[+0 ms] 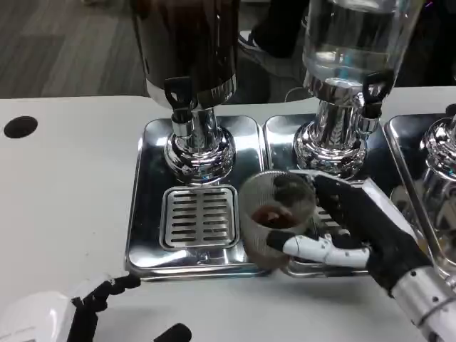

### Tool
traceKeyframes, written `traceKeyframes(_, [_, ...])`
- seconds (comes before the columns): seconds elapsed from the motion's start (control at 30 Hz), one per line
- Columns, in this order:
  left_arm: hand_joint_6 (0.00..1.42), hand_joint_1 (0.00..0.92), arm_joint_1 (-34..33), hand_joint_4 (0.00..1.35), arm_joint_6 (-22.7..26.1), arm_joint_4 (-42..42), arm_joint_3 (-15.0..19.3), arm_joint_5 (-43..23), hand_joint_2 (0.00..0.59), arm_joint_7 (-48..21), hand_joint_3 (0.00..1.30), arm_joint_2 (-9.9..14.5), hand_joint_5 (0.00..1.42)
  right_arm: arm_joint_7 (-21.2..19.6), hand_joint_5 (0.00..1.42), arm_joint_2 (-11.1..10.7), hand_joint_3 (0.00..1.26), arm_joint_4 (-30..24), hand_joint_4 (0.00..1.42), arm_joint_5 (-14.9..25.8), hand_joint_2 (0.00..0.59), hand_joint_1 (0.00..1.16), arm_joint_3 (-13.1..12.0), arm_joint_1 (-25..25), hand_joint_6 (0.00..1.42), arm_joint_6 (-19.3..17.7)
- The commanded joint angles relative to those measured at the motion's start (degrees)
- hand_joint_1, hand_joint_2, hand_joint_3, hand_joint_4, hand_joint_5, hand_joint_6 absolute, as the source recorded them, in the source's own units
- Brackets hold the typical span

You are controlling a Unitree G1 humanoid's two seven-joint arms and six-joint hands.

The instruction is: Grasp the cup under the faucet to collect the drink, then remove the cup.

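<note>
At the lower left of the frame the left hand (68, 313) waits low over the white table (64, 178), its dark fingers spread and holding nothing. Right of it, at centre, the dark dispenser (187, 43) stands on its steel tray (146, 214), the black faucet (178, 92) hanging over the slotted drip grate (199, 216). Just right of that grate, at the seam with the neighbouring tray, sits the clear ribbed cup (274, 217), a little reddish-brown drink in its bottom, wrapped by the fingers of the right hand (356, 228). The cup is not beneath either spout (judging by the grate, it lies right of the dark one). The step looks like carrying the cup; it should go well if the grip stays firm, the cup upright, and the path level and slow, clear of the clear-tank dispenser (349, 43) at upper right.
</note>
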Motion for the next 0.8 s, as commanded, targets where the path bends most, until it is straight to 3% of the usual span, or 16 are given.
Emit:
traceKeyframes(0.03, [0.57, 0.000, -0.14, 0.36, 0.57, 0.70, -1.34, 1.24, 0.097, -0.33, 0.40, 0.21, 0.44, 1.72, 0.33, -1.28, 0.36, -4.11, 0.35, 2.74, 0.105, 0.71, -1.32, 3.08, 0.14, -3.95])
traceKeyframes(0.33, [0.58, 0.000, -0.78, 0.38, 1.17, 1.09, -3.07, 2.29, 0.097, -0.39, 0.40, 0.35, 0.45, 3.97, 0.33, -3.12, 0.36, -5.79, 0.35, 5.48, 0.105, 0.71, -3.60, 10.03, 0.14, -10.02])
traceKeyframes(0.8, [0.58, 0.000, -0.09, 0.38, 2.69, -0.38, -3.69, 2.76, 0.097, -0.60, 0.40, 0.12, 0.46, 5.80, 0.33, -3.73, 0.36, 0.36, 0.35, 7.56, 0.105, 0.71, -5.36, 13.73, 0.14, -20.57])
